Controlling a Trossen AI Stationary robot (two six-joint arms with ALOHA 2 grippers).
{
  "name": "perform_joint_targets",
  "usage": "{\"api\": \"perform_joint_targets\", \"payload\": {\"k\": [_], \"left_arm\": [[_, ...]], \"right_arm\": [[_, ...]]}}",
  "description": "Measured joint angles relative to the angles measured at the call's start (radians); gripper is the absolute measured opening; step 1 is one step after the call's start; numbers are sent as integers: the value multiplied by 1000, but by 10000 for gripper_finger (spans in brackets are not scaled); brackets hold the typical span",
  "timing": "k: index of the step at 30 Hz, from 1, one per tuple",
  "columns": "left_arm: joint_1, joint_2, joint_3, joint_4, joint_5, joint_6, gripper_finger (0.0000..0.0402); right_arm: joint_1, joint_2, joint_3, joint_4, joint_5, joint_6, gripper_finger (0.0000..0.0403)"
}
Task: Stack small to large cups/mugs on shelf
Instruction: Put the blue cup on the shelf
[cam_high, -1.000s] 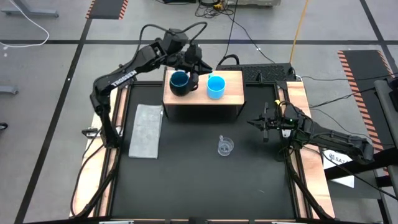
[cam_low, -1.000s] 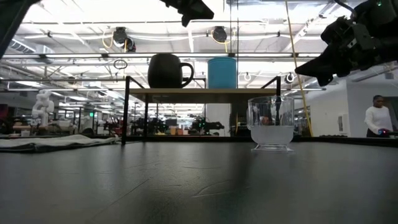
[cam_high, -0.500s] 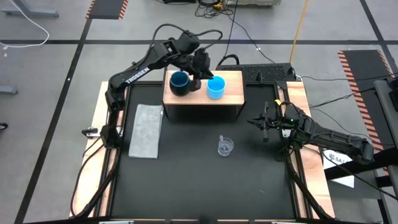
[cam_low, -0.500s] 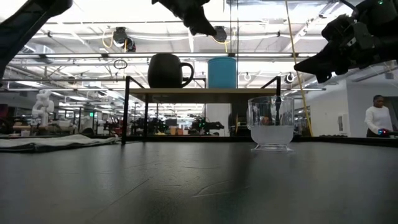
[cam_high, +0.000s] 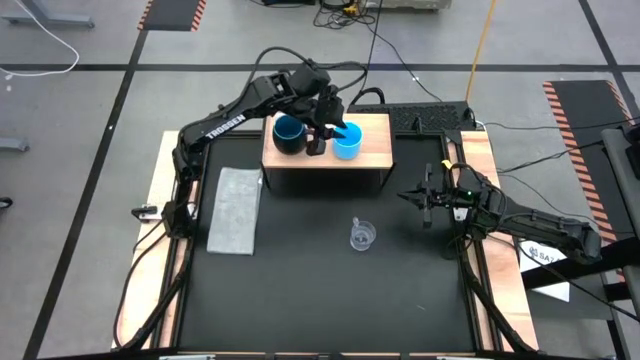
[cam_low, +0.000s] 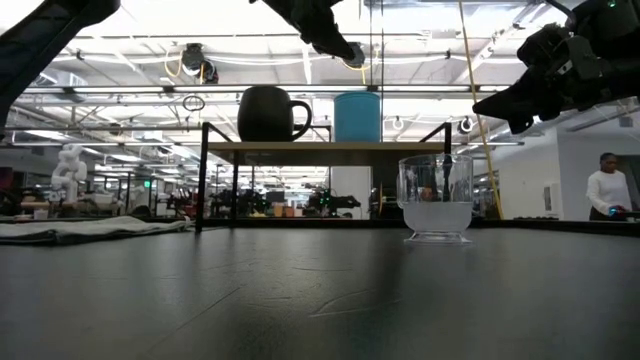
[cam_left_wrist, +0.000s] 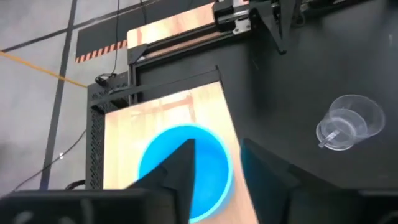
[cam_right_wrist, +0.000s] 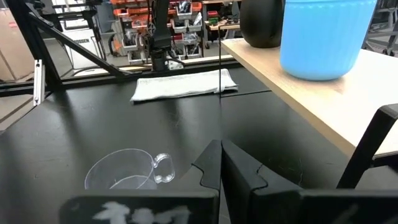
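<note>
Room: we look level across a dark tabletop (cam_high: 300, 290) into a workshop hall with ceiling trusses; a person (cam_low: 603, 188) stands far off at the edge of the low view.
Shelf: we see the light wooden shelf (cam_high: 375, 145) on dark legs at the far middle of the tabletop.
Navy mug: we find the navy mug (cam_high: 288, 133) standing upright on the shelf's left part.
Light-blue cup: we find the light-blue cup (cam_high: 347, 141) upright on the shelf, just beside the navy mug.
Clear cup: we see the clear cup (cam_high: 362, 236) down on the tabletop, in front of the shelf and well apart from both arms.
Left end effector: we place the left end effector (cam_high: 325, 135) above the shelf, between the two mugs and over the light-blue cup's near rim; its fingers (cam_left_wrist: 180, 163) stand narrowly parted, empty, pointing down at that cup (cam_left_wrist: 186, 171).
Left arm: we see it reach from the tabletop's left edge, arching up and bending down over the shelf.
Right end effector: we see the right end effector (cam_high: 422, 198) hanging near the right edge, fingers (cam_right_wrist: 214, 163) pressed together on nothing, aimed toward the clear cup (cam_right_wrist: 127, 171).
Cloth: we note a grey cloth (cam_high: 236, 210) lying flat left of the shelf.
</note>
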Motion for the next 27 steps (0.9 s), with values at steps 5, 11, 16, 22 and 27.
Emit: {"api": "perform_joint_targets", "payload": {"k": [5,11,16,22,27], "left_arm": [[-3,4,0,-18,0,6,207],[-17,7,-2,-72,-68,32,258],[-21,13,-39,-73,-119,60,264],[-25,14,-48,-70,-126,97,261],[-30,14,-48,-69,-95,117,239]], "right_arm": [[0,0,-1,-10,0,12,0],[0,3,-1,-24,0,20,0],[0,3,-1,-23,0,20,0],[0,3,-1,-23,0,20,0],[0,3,-1,-23,0,20,0]]}}
